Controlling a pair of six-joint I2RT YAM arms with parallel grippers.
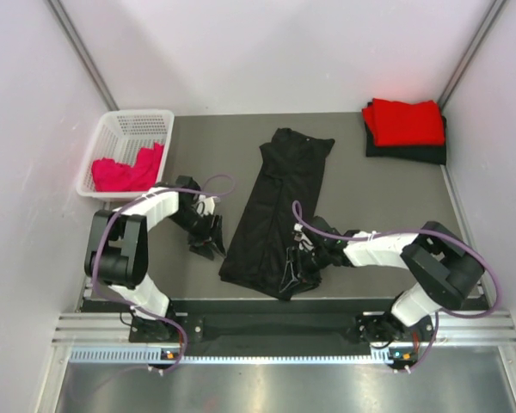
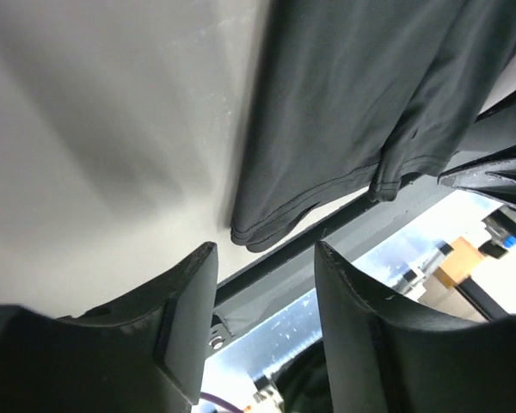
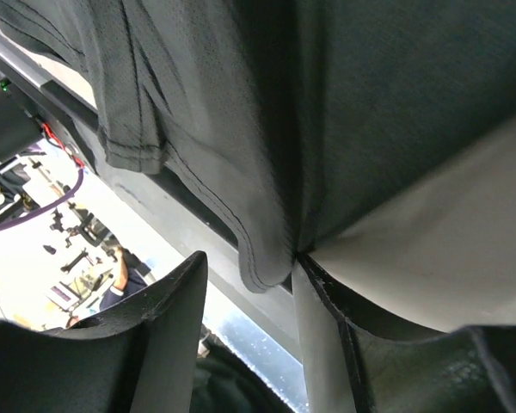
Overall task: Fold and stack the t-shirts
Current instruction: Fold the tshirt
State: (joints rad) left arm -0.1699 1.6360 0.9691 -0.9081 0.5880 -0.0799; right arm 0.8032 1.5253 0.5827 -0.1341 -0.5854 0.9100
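Note:
A large black t-shirt (image 1: 279,202), folded into a long strip, lies in the middle of the table. My left gripper (image 1: 208,243) stands open beside its near left corner. In the left wrist view the hem (image 2: 267,228) lies just beyond the fingertips (image 2: 189,301), with nothing between them. My right gripper (image 1: 291,277) is at the near right corner. Its jaws are apart, and the hem corner (image 3: 262,258) hangs between the tips against the right finger (image 3: 322,344). A folded red t-shirt (image 1: 404,120) rests on a folded black one (image 1: 408,153) at the back right.
A white lattice basket (image 1: 142,125) at the back left holds a pink-red shirt (image 1: 127,170). The table's near edge and a metal rail (image 1: 275,325) run just on the near side of both grippers. White walls close in the sides and back.

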